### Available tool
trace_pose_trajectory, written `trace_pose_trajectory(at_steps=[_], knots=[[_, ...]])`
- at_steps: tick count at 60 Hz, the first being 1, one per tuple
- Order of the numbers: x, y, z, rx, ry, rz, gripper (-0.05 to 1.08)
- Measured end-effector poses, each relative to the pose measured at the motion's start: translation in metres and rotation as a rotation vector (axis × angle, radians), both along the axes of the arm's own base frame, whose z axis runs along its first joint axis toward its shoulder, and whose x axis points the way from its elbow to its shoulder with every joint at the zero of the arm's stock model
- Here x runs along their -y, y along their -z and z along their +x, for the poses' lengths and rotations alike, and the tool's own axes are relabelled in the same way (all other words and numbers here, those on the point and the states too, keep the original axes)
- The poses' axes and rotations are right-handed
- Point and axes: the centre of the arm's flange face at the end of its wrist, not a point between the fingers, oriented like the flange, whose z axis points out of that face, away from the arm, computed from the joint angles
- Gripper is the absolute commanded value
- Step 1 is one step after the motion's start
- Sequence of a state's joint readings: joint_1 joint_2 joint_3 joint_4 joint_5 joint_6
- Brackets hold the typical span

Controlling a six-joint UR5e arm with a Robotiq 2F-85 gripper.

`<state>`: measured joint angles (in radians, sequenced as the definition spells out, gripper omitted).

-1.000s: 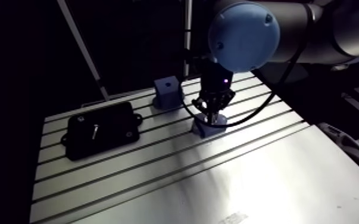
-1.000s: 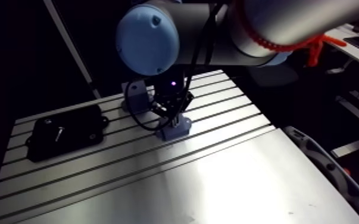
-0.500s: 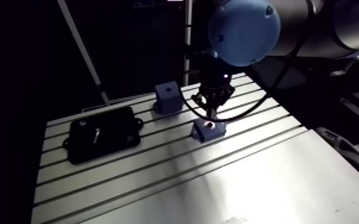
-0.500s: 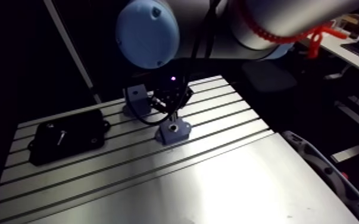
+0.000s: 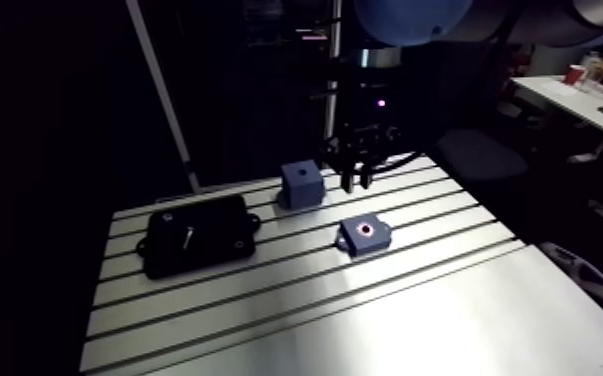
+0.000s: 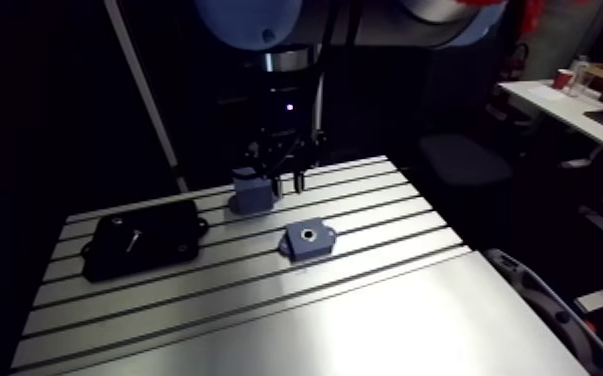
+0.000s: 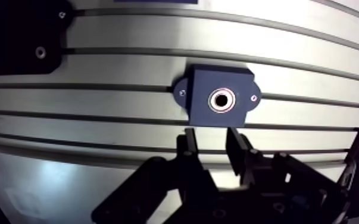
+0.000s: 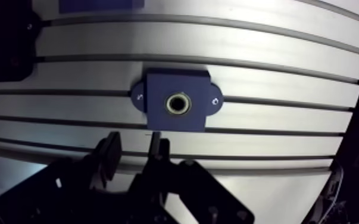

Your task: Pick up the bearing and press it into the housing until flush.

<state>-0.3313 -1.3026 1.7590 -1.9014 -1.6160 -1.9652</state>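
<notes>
Two tool (image 7: 211, 137) fingers hanging spread and empty above the slotted desk (image 7: 98, 100), bearing (image 7: 221, 99) sitting in the bore of the blue housing (image 7: 202, 83) just ahead of them, blue block (image 5: 302, 184) and black plate (image 5: 197, 235) lying beyond, light glaring off the bare aluminium

Slotted aluminium table (image 5: 415, 310). Black flat box (image 5: 215, 232) at left; small pale item (image 5: 185, 238), possibly screw, on top. Blue cube (image 5: 302, 184), hole in top, far centre.
</notes>
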Motion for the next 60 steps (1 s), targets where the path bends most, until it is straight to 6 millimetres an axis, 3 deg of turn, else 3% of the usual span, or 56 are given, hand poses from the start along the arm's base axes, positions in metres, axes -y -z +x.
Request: trace_pose_trajectory(at_steps=[36, 60], knots=[[0.069, -0.09, -0.019, 0.012, 0.048, 0.011, 0.01], [0.114, -0.151, -0.016, -0.029, 0.061, 0.023, 0.01]])
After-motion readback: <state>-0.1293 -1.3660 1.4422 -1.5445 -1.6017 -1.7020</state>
